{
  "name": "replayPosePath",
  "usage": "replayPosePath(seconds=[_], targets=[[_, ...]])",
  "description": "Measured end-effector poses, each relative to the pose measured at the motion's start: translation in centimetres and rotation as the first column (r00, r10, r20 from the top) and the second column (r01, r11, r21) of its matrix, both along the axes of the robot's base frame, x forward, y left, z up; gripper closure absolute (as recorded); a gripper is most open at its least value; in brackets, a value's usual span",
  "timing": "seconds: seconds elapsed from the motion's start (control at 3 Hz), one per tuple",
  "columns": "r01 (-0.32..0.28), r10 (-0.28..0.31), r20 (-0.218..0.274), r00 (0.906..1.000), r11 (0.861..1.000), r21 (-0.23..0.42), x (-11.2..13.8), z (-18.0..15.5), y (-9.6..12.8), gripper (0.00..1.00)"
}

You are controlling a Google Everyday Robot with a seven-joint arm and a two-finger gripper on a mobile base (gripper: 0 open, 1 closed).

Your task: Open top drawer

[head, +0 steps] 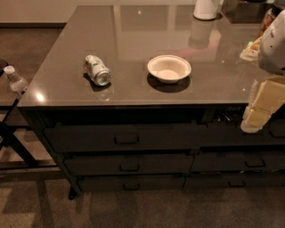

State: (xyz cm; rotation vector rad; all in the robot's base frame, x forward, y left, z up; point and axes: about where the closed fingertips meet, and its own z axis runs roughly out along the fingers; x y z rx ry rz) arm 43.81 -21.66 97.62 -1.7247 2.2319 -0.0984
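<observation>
The top drawer (89,137) is the wide dark front just under the counter's left part, with a small bar handle (127,139) at its centre. Its front stands a little forward of the drawers below, with a dark gap above it. My gripper (254,119), cream-coloured under a white arm (274,44), hangs at the right edge of the view. It is in front of the right drawer stack, at the counter's front edge, well right of the handle.
On the grey counter (133,31) lie a can on its side (97,70) and a white bowl (169,68), with a white container (205,9) at the back. Two shallower drawers (129,164) sit below. A water bottle (15,80) stands on a rack at left.
</observation>
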Motion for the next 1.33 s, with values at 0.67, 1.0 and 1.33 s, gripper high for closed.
replayPosePath(seconds=[0.67,1.0,1.33], targets=[[0.013,-0.013,-0.017,0.9998,1.000,-0.003,-0.6,-1.9,0.3,0.00],[0.029,-0.029,-0.050,0.9983,1.000,-0.005,-1.3,-6.5,1.6,0.00],[0.032,-0.033,-0.099,0.9946,0.999,-0.014,-1.2,-12.0,3.3,0.00]])
